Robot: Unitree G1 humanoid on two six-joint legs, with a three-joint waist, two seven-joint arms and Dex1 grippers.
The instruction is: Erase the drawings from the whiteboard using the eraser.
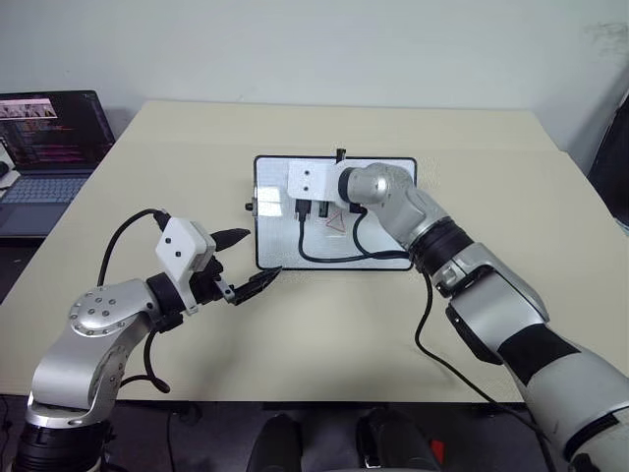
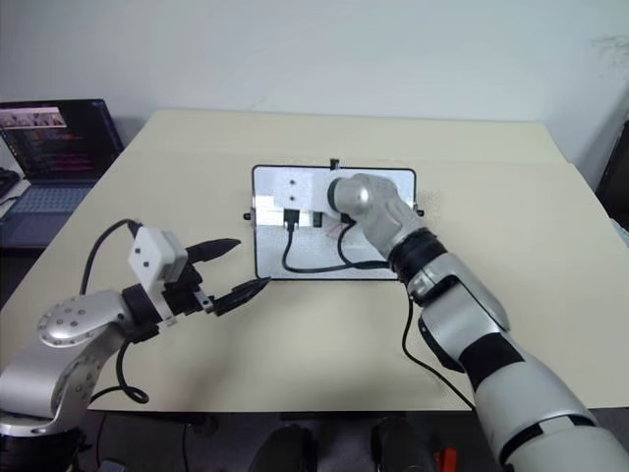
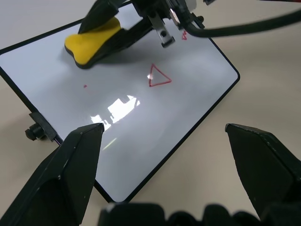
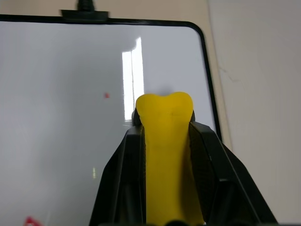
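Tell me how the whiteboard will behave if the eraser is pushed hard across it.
The whiteboard sits tilted on a small stand, nothing pinning it to the table, so it may well slide. Its glossy face shows glare, so the eraser, clamped in the right gripper, should glide easily. The thin frame suggests a light board, probably easy to shift.

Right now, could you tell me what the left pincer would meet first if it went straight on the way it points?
Probably the whiteboard: the open left pincer aims at its near part, short of the red triangle. Depth is uncertain.
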